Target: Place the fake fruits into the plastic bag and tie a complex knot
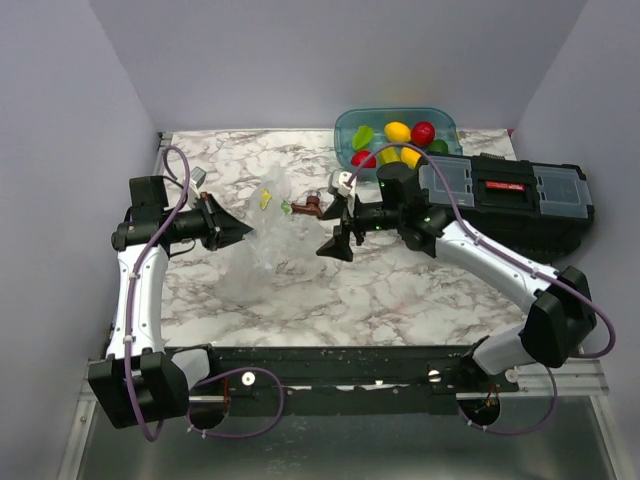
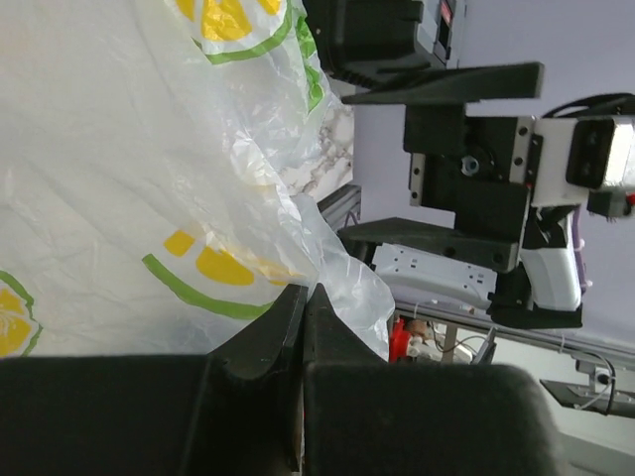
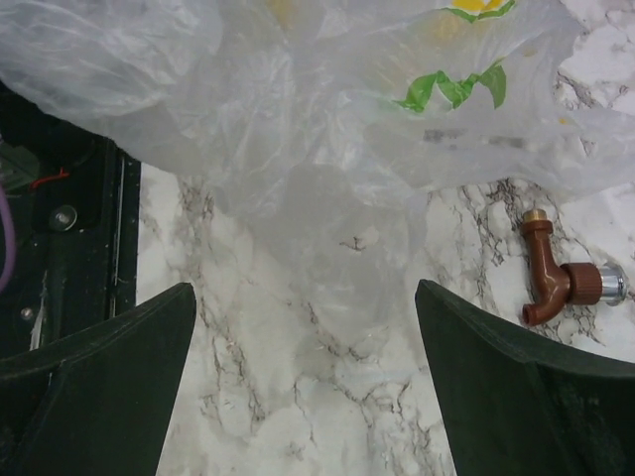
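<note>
The plastic bag (image 1: 262, 235) is clear film with citrus-slice prints and hangs from my left gripper above the table's middle left. My left gripper (image 1: 243, 234) is shut on its left edge; the left wrist view shows the film (image 2: 149, 169) pinched between the closed fingers (image 2: 327, 327). My right gripper (image 1: 343, 228) is open and empty just right of the bag, above bare marble; the bag (image 3: 327, 129) fills the top of its view. The fake fruits (image 1: 398, 142), yellow, red and green, lie in the teal tub (image 1: 345, 130) at the back. No knot is visible.
A brown pipe-shaped fitting (image 1: 309, 205) lies on the marble between bag and right gripper, also in the right wrist view (image 3: 556, 281). A black toolbox (image 1: 520, 200) stands at the right. Grey walls enclose the table.
</note>
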`<state>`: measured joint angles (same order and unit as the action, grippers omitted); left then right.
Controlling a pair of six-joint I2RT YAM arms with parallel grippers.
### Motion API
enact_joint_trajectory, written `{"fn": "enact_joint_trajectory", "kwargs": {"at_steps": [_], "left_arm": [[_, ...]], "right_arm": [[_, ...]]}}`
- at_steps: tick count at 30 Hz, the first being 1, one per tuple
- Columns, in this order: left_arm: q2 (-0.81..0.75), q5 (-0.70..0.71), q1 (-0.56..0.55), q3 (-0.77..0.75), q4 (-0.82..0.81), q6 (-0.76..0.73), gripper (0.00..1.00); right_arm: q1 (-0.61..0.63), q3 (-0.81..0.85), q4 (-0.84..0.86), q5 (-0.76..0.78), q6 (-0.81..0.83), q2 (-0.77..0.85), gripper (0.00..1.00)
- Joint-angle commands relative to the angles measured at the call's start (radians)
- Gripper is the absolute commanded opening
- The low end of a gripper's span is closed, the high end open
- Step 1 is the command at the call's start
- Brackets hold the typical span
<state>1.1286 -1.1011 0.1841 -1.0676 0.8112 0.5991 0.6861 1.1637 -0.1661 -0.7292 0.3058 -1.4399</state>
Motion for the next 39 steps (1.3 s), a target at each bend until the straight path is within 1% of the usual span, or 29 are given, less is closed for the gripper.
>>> {"fn": "enact_joint_trajectory", "kwargs": {"at_steps": [1, 5, 6, 9, 11, 14, 16, 17, 18, 19, 20, 21, 22, 24, 25, 30, 32, 33, 34, 36, 39], "left_arm": [[-0.021, -0.077, 0.003, -0.004, -0.020, -0.014, 0.00], [-0.016, -0.089, 0.002, -0.006, -0.003, -0.038, 0.00], [-0.016, -0.090, -0.001, -0.005, -0.003, -0.038, 0.00], [-0.016, -0.107, -0.005, -0.003, -0.011, -0.039, 0.00], [-0.016, -0.111, -0.006, -0.010, -0.016, -0.044, 0.00], [-0.006, -0.119, -0.006, -0.029, 0.002, -0.087, 0.00], [0.010, -0.110, -0.005, -0.050, 0.050, -0.148, 0.00], [0.019, -0.087, -0.006, -0.068, 0.077, -0.185, 0.00], [0.033, -0.051, -0.005, -0.095, 0.118, -0.249, 0.05], [0.043, -0.016, -0.006, -0.138, 0.147, -0.310, 0.13], [0.054, 0.038, -0.006, -0.186, 0.181, -0.385, 0.26], [0.058, 0.077, -0.006, -0.224, 0.202, -0.441, 0.44], [0.060, 0.120, -0.005, -0.266, 0.221, -0.497, 0.69], [0.050, 0.180, -0.005, -0.323, 0.238, -0.571, 0.96], [0.034, 0.197, -0.005, -0.339, 0.234, -0.593, 0.98], [-0.098, 0.202, -0.032, -0.329, 0.189, -0.732, 0.99], [-0.162, 0.282, -0.088, -0.302, 0.174, -0.762, 0.98], [-0.178, 0.343, -0.137, -0.294, 0.182, -0.775, 0.99], [-0.193, 0.412, -0.178, -0.287, 0.194, -0.779, 0.98], [-0.210, 0.494, -0.258, -0.278, 0.221, -0.750, 0.98], [-0.238, 0.569, -0.305, -0.255, 0.222, -0.667, 0.99]], "right_arm": [[0.005, -0.001, 0.185, -0.001, -0.093, -0.055, 0.95], [0.006, 0.008, 0.254, 0.030, -0.137, -0.106, 0.94], [0.005, 0.012, 0.264, 0.036, -0.139, -0.117, 0.92], [0.009, 0.014, 0.282, 0.064, -0.135, -0.153, 0.81], [0.008, 0.023, 0.275, 0.066, -0.136, -0.175, 0.60], [0.008, 0.032, 0.253, 0.041, -0.145, -0.185, 0.42], [0.009, 0.040, 0.245, 0.012, -0.177, -0.171, 0.21], [0.008, 0.047, 0.248, 0.002, -0.200, -0.161, 0.09], [0.009, 0.051, 0.255, 0.000, -0.238, -0.149, 0.01], [0.009, 0.051, 0.268, 0.004, -0.275, -0.136, 0.01], [0.009, 0.053, 0.274, 0.009, -0.301, -0.124, 0.01], [0.009, 0.053, 0.277, 0.012, -0.350, -0.111, 0.01], [0.009, 0.051, 0.279, 0.020, -0.377, -0.102, 0.01], [0.009, 0.042, 0.286, 0.031, -0.426, -0.085, 0.01], [0.009, 0.038, 0.285, 0.037, -0.450, -0.079, 0.01], [0.009, 0.007, 0.329, 0.076, -0.585, -0.073, 0.01], [0.009, -0.008, 0.361, 0.093, -0.640, -0.073, 0.01], [0.009, -0.015, 0.379, 0.102, -0.664, -0.073, 0.01], [0.009, -0.020, 0.394, 0.112, -0.689, -0.073, 0.01], [0.008, -0.030, 0.425, 0.148, -0.741, -0.070, 0.01], [0.009, -0.041, 0.474, 0.183, -0.812, -0.067, 0.01]]}}
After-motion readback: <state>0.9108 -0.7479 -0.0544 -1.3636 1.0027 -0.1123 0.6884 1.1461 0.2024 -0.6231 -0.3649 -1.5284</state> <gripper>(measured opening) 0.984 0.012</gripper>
